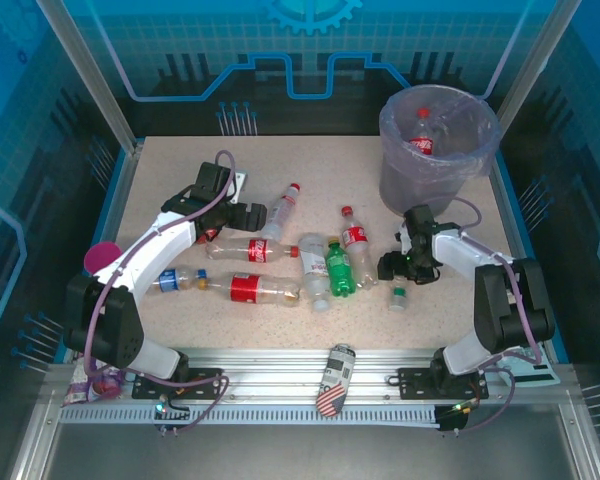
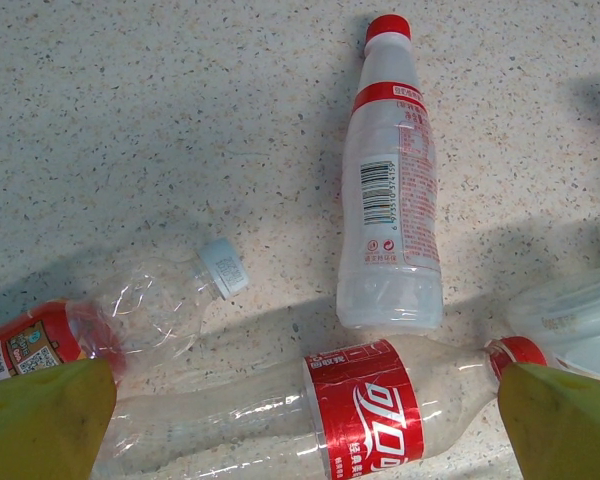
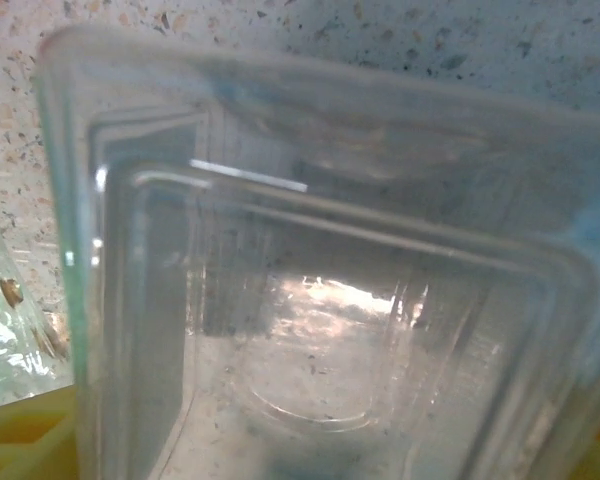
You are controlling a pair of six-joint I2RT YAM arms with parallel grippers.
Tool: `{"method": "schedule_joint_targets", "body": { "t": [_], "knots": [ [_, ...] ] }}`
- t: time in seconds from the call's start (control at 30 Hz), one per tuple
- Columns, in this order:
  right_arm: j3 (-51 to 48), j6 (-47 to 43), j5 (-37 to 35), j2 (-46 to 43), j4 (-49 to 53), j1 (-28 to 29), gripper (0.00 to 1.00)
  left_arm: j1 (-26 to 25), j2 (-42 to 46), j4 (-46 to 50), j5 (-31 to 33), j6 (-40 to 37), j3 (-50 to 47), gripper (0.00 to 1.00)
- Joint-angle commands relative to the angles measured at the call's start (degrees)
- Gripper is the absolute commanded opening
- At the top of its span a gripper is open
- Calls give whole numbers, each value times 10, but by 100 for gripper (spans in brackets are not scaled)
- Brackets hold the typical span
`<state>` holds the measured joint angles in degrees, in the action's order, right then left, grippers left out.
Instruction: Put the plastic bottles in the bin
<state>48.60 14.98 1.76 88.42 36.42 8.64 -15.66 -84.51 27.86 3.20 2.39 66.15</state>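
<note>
In the top view, the bin [image 1: 410, 185] stood at the far right corner of the bench [image 1: 310, 165], and one red-labelled bottle [image 1: 421, 131] was already lying inside it. The other plastic bottles were spread over the middle of the bench, among them a green bottle [image 1: 339, 268] and a long red-labelled bottle [image 1: 248, 288]. The left gripper [image 1: 246, 214] hung over the left part of this group. The right gripper [image 1: 398, 264] was low at the right end of the group, not far from the bin. A printed can [image 1: 333, 380] lay at the near edge and a pink cup [image 1: 102, 257] at the left edge. In the left wrist view, the jaws were spread wide, and a red-banded bottle [image 2: 360, 410] lay crosswise between the two yellow fingertips [image 2: 40, 425]. A white bottle with a red cap [image 2: 390, 190] lay just beyond it. In the right wrist view, a clear plastic wall [image 3: 310, 300] was very close to the camera, and I could not tell whether the jaws were pinching it or only standing around it. I judge that the step in hand was picking the next bottles. The left jaws would need to go down and close on the body of the red-banded bottle, then carry it across to the bin.
</note>
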Motion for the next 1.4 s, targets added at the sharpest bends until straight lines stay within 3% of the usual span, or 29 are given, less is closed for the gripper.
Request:
{"method": "schedule_joint_targets", "body": {
  "t": [0.0,0.3,0.5,0.73,1.0,1.13,1.27,1.37],
  "knots": [
    [14,0,-11,-1,13,-5,81,-4,8,9,-1,-14,8,99],
    [1,4,-22,-41,4,-7,63,-4,8,8,-3,-13,9,99],
    [13,-7,25,-74,23,11,60,-5,6,9,1,-14,8,99],
    [125,-14,33,-155,98,73,57,-5,1,10,2,-15,9,99],
    [284,-42,67,-187,95,100,53,-5,0,11,-1,-14,10,99],
    [380,-75,40,-161,62,91,51,-6,1,11,-3,-13,10,99],
    [456,-76,26,-106,2,41,48,-7,7,10,-2,-13,10,99],
    [500,-78,-25,-66,-43,14,45,-10,11,9,4,-14,8,99]
  ]
}}
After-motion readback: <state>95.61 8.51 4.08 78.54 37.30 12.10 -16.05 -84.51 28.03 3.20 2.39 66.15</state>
